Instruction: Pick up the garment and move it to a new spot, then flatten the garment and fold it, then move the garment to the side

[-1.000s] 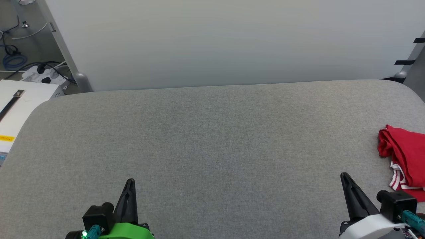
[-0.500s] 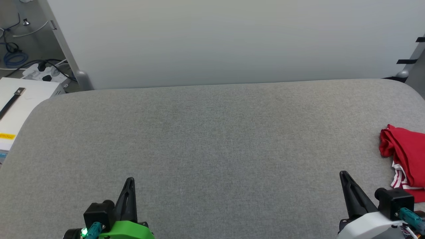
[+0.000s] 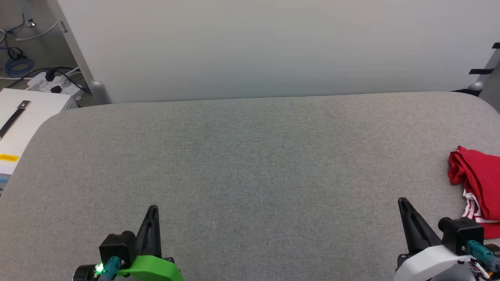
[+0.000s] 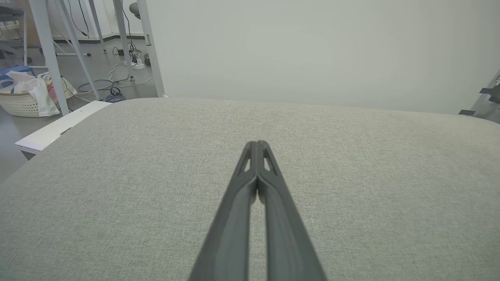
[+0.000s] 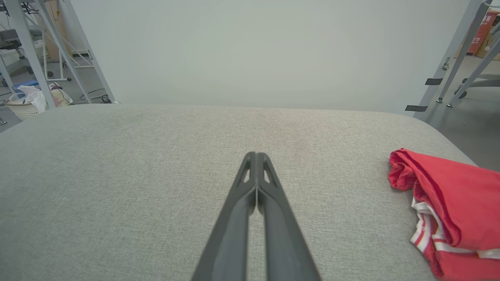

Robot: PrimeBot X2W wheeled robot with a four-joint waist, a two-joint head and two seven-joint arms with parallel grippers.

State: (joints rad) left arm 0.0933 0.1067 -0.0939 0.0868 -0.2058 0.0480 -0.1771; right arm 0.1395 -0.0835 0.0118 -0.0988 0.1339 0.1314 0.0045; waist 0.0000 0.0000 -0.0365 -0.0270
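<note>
Garment [image 3: 478, 179] folded, cut off at head view's right edge; left tool [image 3: 153, 210] and right tool [image 3: 402, 203] clenched

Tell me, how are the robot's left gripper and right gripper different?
The left gripper sits on a green base; the right gripper sits on a white base. The right gripper is close beside the red garment but not touching it; the left gripper is far from it, across the grey padded table. Both have long dark jaws shut tight, holding nothing.
</note>
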